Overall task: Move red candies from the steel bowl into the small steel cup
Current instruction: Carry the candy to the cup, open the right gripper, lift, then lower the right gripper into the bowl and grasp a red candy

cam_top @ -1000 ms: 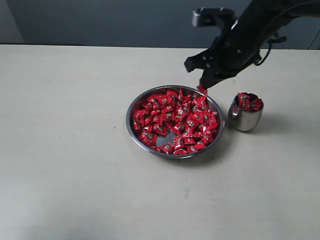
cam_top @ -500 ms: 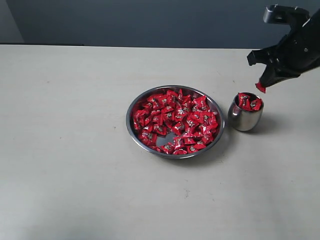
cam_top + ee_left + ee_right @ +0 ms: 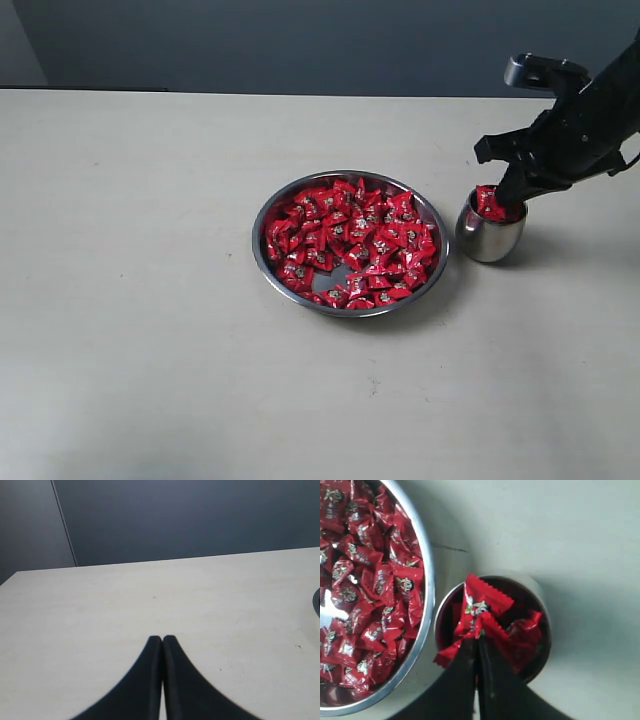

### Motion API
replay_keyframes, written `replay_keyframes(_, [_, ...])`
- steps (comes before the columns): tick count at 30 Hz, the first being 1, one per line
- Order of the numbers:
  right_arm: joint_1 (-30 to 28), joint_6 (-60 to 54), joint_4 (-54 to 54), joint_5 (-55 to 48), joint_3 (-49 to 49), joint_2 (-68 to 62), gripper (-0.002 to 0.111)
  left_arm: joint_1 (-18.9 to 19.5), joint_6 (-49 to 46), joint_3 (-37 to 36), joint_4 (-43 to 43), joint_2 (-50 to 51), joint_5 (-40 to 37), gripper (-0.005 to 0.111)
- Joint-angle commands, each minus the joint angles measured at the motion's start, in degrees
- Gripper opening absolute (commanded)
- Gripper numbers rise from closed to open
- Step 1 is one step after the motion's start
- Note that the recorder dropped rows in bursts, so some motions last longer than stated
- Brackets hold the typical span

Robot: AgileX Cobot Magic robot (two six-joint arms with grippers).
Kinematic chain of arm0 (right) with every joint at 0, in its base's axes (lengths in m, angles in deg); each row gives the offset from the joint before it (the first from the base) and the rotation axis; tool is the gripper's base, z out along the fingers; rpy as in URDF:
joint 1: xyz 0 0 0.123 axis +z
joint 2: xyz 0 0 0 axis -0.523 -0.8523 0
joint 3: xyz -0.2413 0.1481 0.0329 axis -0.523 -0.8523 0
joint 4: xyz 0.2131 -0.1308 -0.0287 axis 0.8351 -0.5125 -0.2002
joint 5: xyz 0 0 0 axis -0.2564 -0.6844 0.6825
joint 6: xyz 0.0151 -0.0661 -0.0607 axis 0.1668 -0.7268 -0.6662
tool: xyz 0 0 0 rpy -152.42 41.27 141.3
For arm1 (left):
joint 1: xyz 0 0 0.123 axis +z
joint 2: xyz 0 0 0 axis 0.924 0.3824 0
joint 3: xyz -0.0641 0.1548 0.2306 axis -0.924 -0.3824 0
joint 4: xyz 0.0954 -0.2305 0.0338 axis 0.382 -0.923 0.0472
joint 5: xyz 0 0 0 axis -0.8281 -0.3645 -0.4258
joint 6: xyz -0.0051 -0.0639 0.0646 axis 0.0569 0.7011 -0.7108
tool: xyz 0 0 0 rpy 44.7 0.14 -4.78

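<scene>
Beige tabletop [image 3: 150, 300], dark wall [image 3: 250, 40] behind; right fingers [image 3: 457, 682] pinch candy [image 3: 482, 602]; left fingers [image 3: 147, 672] clenched.

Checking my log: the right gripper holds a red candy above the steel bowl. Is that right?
Not quite. The right gripper does hold a red candy, but above the small steel cup, not the steel bowl; the right wrist view shows it.

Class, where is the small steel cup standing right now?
In the exterior view the cup stands right of centre, just right of the bowl, under the right hand holding a candy.
</scene>
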Motion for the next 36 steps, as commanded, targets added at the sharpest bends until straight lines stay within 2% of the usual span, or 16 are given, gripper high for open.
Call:
replay_keyframes(1, [-0.4,-0.9,0.2,0.7,-0.2,-0.8,0.004,0.1,0.1,0.5,0.1,-0.3,0.3,0.000])
replay_keyframes(7, [-0.4,-0.9,0.2,0.7,-0.2,-0.9,0.036,0.1,0.1,0.5,0.1,-0.3,0.3,0.000])
replay_keyframes(14, [-0.4,-0.9,0.2,0.7,0.1,2.0,0.030,0.1,0.1,0.5,0.1,-0.3,0.3,0.000])
replay_keyframes(23, [-0.4,-0.9,-0.8,1.1,0.1,6.6,0.030,0.1,0.1,0.5,0.1,-0.3,0.3,0.000])
replay_keyframes(31, [-0.3,-0.9,5.7,-2.3,0.1,6.9,0.030,0.1,0.1,0.5,0.1,-0.3,0.3,0.000])
replay_keyframes(36, [2.8,-2.9,7.9,-3.4,0.1,6.9,0.030,0.1,0.1,0.5,0.1,-0.3,0.3,0.000])
